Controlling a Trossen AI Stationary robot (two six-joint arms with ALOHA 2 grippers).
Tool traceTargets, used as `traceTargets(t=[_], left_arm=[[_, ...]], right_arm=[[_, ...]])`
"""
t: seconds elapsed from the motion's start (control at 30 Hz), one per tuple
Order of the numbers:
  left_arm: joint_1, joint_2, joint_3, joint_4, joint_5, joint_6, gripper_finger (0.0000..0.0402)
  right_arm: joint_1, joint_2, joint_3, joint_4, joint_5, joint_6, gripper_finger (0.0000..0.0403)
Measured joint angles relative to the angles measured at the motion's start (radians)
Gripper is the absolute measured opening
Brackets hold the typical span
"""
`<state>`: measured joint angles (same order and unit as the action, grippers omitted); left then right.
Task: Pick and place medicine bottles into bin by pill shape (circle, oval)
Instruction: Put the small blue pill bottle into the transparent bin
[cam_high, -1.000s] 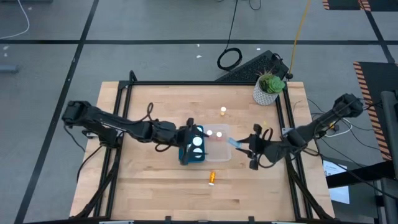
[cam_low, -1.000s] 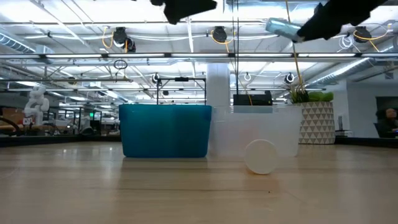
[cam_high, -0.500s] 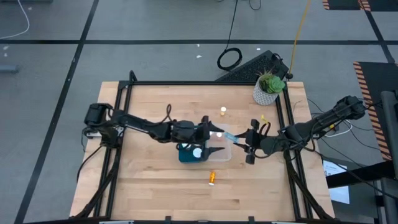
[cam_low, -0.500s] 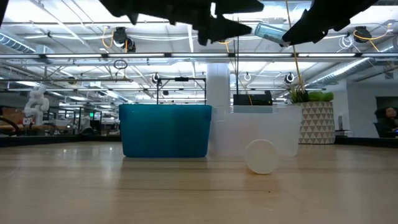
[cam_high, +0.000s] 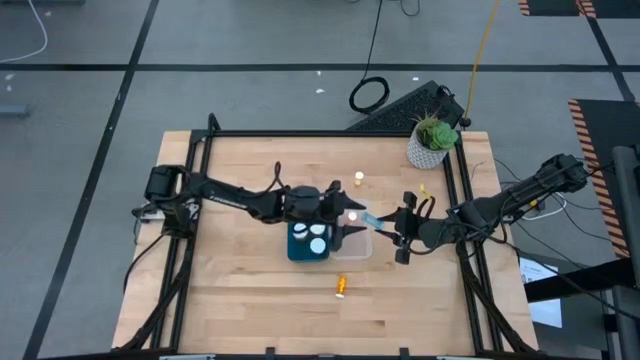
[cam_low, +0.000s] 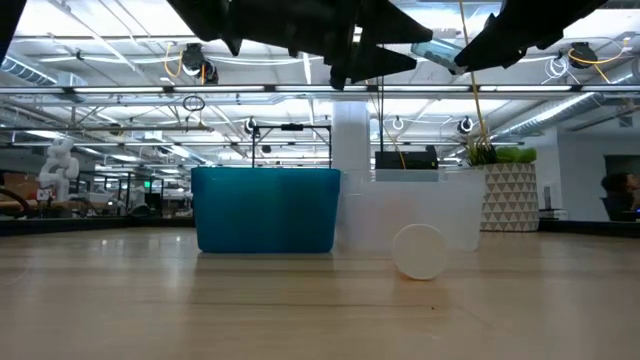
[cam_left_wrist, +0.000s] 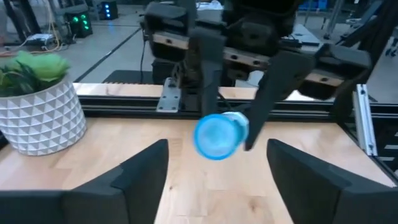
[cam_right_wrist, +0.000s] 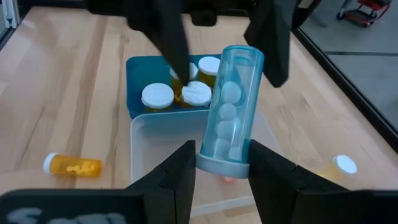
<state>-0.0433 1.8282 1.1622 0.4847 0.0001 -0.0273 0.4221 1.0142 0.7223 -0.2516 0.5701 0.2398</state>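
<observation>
Wooden tabletop (cam_high: 250, 290). Teal bottle (cam_right_wrist: 227, 112): light, rigid, slick; pinched at cap end by right gripper (cam_high: 385, 228). Left gripper (cam_high: 350, 214), spread, faces it from 9 o'clock.

The light wooden table (cam_high: 230, 290) carries a teal bin (cam_high: 300, 247) touching a clear bin (cam_high: 352, 248) at its centre, an amber bottle (cam_high: 341, 287) lying in front, another small bottle (cam_high: 358, 179) and a potted plant (cam_high: 432, 143) behind.

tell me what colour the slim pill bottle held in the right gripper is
Clear teal-blue; the slim pill bottle in the right gripper shows best in the right wrist view.
</observation>
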Motion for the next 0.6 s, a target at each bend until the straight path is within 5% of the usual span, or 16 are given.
traceTargets(t=[0.6], left_arm=[[0.021,0.000,-0.001,0.007,0.102,0.017,0.0254]], right_arm=[[0.000,0.079,0.000,0.119,0.000,-0.136,0.0125]])
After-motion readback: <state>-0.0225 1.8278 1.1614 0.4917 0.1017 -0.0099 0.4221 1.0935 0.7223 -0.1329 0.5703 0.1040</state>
